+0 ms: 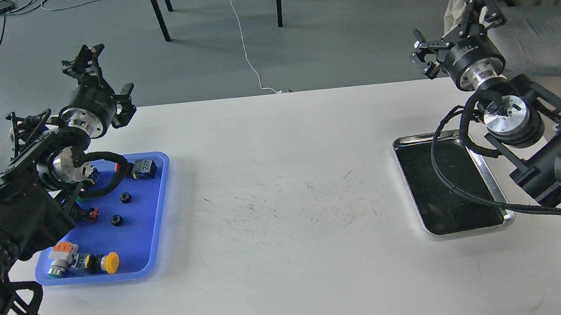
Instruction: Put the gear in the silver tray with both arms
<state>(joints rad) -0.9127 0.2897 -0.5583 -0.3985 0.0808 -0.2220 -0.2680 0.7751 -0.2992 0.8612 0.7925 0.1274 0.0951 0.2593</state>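
Two small black round gears lie on a blue tray (137, 235) at the left: one gear (125, 197) sits a little farther back than the other gear (117, 220). The silver tray (440, 193) rests on the table at the right, its dark floor bare. My left gripper (103, 76) is raised above the blue tray's far left corner, open and holding nothing. Beyond the silver tray's far edge, my right gripper (453, 28) is held high, open and holding nothing. Part of the right arm and its cable hang over the silver tray's right side.
The blue tray also holds a yellow push button (109, 262), a green and orange switch (59, 255), a dark blue block (144, 168) and a red and black part (89, 214). A grey chair (544, 41) stands behind the right arm. The white table (284, 188) shows scuff marks in its middle.
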